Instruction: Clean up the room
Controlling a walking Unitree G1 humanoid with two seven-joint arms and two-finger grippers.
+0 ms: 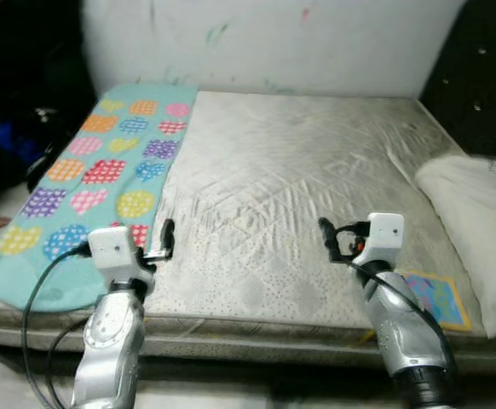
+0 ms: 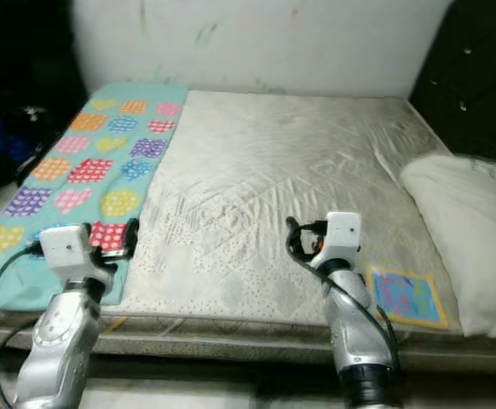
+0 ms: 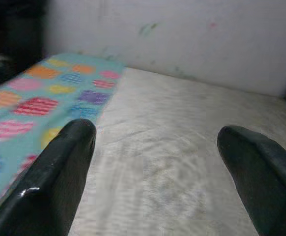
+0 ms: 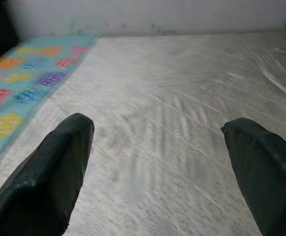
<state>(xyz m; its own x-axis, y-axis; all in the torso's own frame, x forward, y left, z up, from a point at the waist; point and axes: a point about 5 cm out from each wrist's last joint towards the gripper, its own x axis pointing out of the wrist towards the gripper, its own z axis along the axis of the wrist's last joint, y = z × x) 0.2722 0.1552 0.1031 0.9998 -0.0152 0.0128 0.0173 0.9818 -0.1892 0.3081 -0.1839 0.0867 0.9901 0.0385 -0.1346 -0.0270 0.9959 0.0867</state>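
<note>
Turquoise blanket (image 1: 103, 170) at ten o'clock looks soft and light; I would pinch its near edge, my left gripper (image 1: 168, 239) and right gripper (image 1: 327, 238) both gaping empty

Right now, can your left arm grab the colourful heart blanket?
Probably yes. The left gripper hangs open right at the teal blanket edge on the mattress, with nothing between them.

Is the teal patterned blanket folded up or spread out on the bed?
Spread out: the blanket lies flat in one long strip down the mattress's left side, near end draping over the edge.
</note>
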